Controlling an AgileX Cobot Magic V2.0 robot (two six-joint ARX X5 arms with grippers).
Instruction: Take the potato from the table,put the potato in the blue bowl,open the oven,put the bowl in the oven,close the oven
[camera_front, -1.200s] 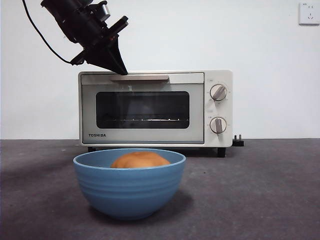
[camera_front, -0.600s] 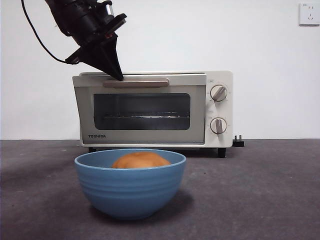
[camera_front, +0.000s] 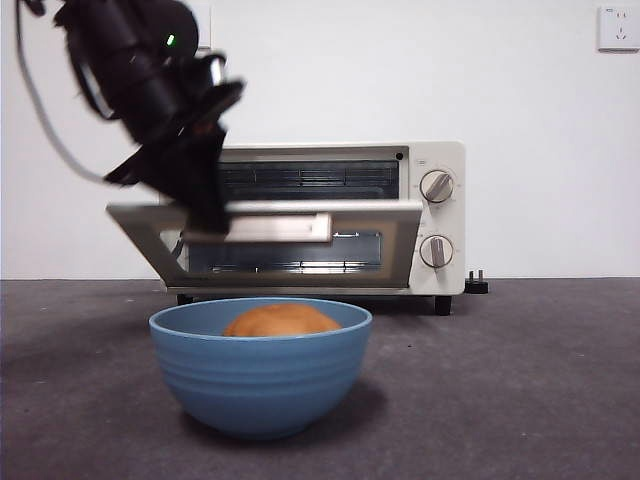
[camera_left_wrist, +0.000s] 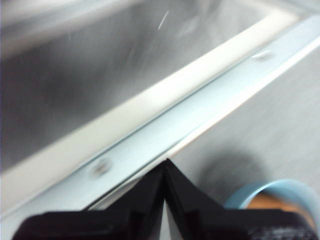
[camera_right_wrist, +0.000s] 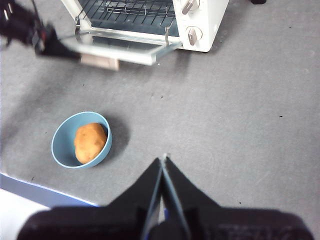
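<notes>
While the left gripper (camera_front: 208, 222), jaws pressed together, rests on the beige bar handle (camera_front: 268, 229) at centre left, the cream-white toaster oven (camera_front: 432, 215) door hangs half-open. Lower centre, the orange-brown potato (camera_front: 280, 320) sits in the sky-blue ribbed bowl (camera_front: 260, 375) (the right gripper (camera_right_wrist: 163, 159), closed, waits overhead).

One oven (camera_front: 400, 215) with two knobs (camera_front: 437, 185), one blue bowl (camera_front: 260, 370), one potato (camera_front: 280, 321), two end effectors (camera_front: 205, 215).

My left gripper (camera_left_wrist: 166, 167) has its black jaws pressed together at the edge of the oven (camera_left_wrist: 150, 105) door, which looks blurred. Past the door lies grey bench (camera_left_wrist: 280, 115), and beside one jaw I see the blue bowl (camera_left_wrist: 280, 192) holding the potato (camera_left_wrist: 265, 201).
</notes>
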